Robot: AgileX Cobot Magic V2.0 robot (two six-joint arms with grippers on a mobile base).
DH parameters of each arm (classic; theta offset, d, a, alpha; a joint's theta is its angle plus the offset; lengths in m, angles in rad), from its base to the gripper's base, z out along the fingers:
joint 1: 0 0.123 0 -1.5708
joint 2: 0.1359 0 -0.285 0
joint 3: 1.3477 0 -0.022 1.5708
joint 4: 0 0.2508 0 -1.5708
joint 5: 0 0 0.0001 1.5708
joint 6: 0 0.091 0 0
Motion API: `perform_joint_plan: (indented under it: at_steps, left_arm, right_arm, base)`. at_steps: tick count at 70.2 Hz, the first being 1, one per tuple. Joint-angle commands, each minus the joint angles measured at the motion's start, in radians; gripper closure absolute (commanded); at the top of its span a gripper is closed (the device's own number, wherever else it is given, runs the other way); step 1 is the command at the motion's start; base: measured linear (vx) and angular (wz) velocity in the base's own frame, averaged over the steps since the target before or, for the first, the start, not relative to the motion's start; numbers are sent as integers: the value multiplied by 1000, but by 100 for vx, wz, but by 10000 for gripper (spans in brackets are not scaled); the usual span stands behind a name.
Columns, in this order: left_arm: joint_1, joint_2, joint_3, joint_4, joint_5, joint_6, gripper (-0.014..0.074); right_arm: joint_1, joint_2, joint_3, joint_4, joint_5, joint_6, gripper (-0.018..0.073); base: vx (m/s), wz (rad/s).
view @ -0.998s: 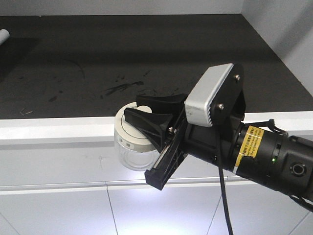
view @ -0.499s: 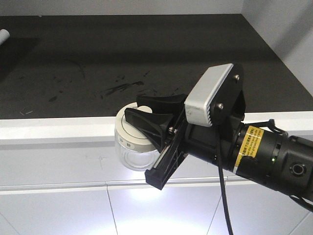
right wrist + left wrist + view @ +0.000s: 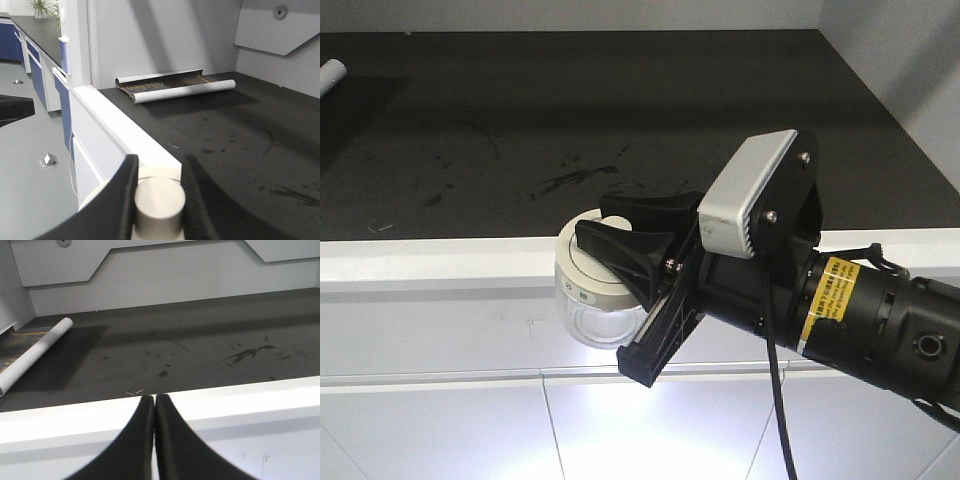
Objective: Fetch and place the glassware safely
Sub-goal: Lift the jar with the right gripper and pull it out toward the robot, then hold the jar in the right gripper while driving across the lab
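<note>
Glass jar (image 3: 582, 318): held in mid-air at lower centre of the front view, in front of the white counter edge (image 3: 430, 268); not yet set on the dark worktop (image 3: 650, 110).
Right gripper (image 3: 593, 222): clenched on the knob (image 3: 160, 202) of the cream lid (image 3: 582, 282), one finger on each side, so the glass itself is not squeezed.
Left gripper (image 3: 154, 402): closed on nothing, fingertips pressed together, at bottom centre of its own view.
Risk: the whole weight is borne by the lid; were it loose, the glass could drop.
Next move, as judged: the robot turns away with the jar, without raising it.
Rolled paper (image 3: 35, 352): at the worktop's left, well apart.
</note>
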Motion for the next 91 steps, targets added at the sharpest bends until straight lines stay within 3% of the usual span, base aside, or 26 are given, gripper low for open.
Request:
perform_joint_plan:
  at_steps: [1,27,91]
  left_arm:
    - [-9,9,-31,-9,-68,-3,603]
    - [-9,9,-31,-9,-68,-3,603]
    - [-9,9,-31,-9,-68,-3,603]
  right_arm:
    - [-1,-32,-31,24,-78,-3,563]
    - [-1,-32,-31,24,-78,-3,563]
    - [-1,-32,-31,24,-78,-3,563]
  base:
    - [-2,7]
    - [-6,34]
    - [-14,75]
